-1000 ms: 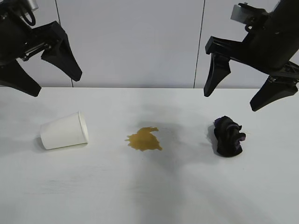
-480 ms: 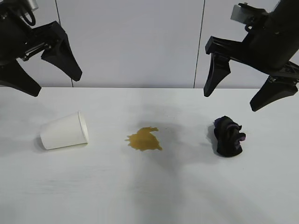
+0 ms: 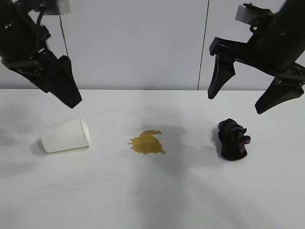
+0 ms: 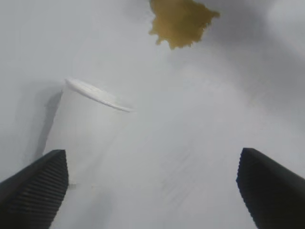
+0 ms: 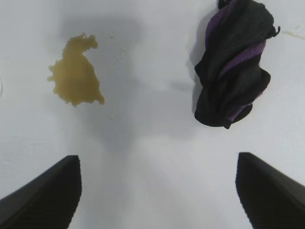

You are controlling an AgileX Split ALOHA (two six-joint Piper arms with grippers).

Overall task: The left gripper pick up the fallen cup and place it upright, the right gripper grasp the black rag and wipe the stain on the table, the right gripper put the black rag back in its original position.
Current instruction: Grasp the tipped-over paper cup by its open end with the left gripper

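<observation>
The white cup (image 3: 65,134) lies on its side at the left of the table (image 3: 152,200), its rim toward the middle. My left gripper (image 3: 70,98) hangs open above and slightly in front of it, seen edge-on. In the left wrist view the cup (image 4: 88,124) lies near one finger, with the open left gripper (image 4: 151,167) above bare table. The yellowish-brown stain (image 3: 147,142) is in the middle, and the black rag (image 3: 233,139) with purple streaks lies at the right. My right gripper (image 3: 235,105) hovers open above the rag, holding nothing. The right wrist view shows the rag (image 5: 233,67) and stain (image 5: 74,71) beyond the open right gripper (image 5: 157,164).
A grey panelled wall (image 3: 143,43) stands behind the table's far edge. Bare tabletop stretches between the cup, the stain and the rag, and across the whole front.
My left gripper has turned edge-on and swung right and down toward the cup. The right arm, cup, stain and rag have not moved.
</observation>
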